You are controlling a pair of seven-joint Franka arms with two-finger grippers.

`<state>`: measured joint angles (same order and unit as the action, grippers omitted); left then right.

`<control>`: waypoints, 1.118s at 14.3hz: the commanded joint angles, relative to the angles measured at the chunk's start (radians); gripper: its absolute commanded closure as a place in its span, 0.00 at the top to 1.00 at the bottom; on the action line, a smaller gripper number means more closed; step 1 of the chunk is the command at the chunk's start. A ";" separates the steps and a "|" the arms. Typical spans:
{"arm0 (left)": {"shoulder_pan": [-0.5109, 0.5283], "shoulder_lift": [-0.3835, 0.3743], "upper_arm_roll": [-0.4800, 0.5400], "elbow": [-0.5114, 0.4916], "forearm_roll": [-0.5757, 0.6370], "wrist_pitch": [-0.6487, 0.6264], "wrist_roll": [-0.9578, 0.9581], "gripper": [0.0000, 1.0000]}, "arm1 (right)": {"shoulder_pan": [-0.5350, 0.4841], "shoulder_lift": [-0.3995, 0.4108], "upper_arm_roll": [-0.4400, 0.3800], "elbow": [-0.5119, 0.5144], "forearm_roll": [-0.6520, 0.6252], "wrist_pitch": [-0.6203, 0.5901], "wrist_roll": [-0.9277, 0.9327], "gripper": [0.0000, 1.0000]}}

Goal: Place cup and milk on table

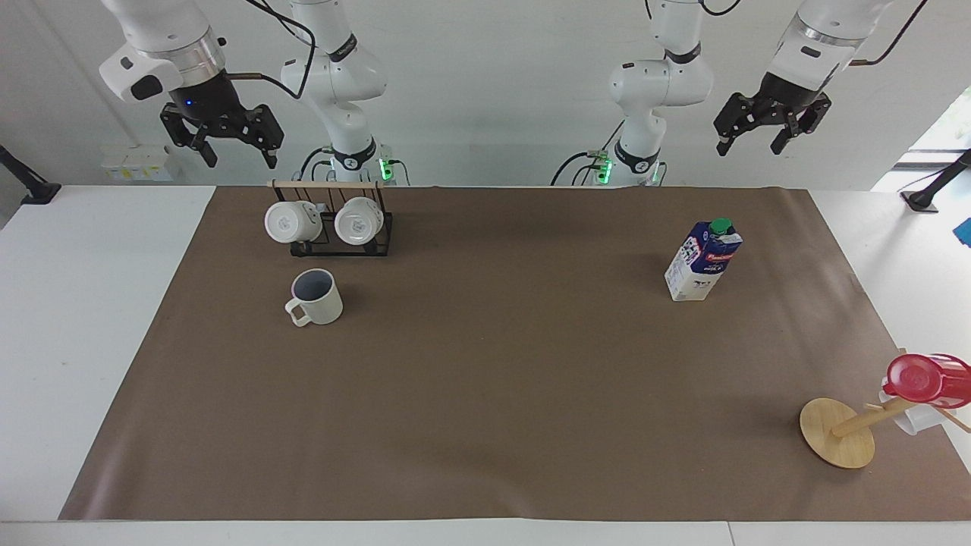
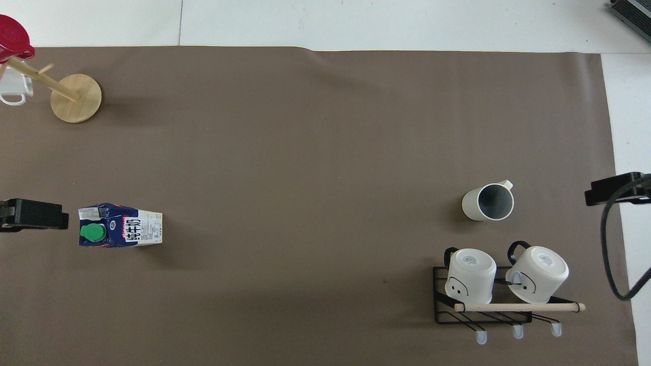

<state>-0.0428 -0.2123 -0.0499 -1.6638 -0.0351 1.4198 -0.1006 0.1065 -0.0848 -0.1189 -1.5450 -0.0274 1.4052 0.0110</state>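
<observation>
The off-white cup [image 1: 317, 297] stands upright on the brown sheet of the table [image 1: 485, 394], toward the right arm's end, its handle pointing away from the robots; it also shows in the overhead view [image 2: 489, 202]. The milk [image 1: 702, 260] stands upright on the sheet toward the left arm's end, green cap on top; it also shows in the overhead view [image 2: 120, 225]. My right gripper [image 1: 239, 158] hangs open and empty, high above the right arm's end of the table, level with the cup. My left gripper [image 1: 749, 145] hangs open and empty, high above the table near the milk.
A black wire rack [image 1: 379, 235] with two white mugs [image 1: 292, 221] lying on their sides stands between the cup and the robots. A wooden mug tree [image 1: 838, 432] with a red cup [image 1: 922, 379] and a white mug leans at the left arm's end, farthest from the robots.
</observation>
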 commanded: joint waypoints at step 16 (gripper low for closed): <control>0.008 -0.009 -0.001 0.007 -0.009 -0.016 -0.007 1.00 | 0.053 -0.044 0.012 -0.272 0.007 0.291 0.130 1.00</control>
<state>-0.0428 -0.2123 -0.0499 -1.6638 -0.0351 1.4198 -0.1006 0.1333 -0.1006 -0.1119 -1.7259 -0.0255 1.6173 0.0962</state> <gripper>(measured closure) 0.000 0.000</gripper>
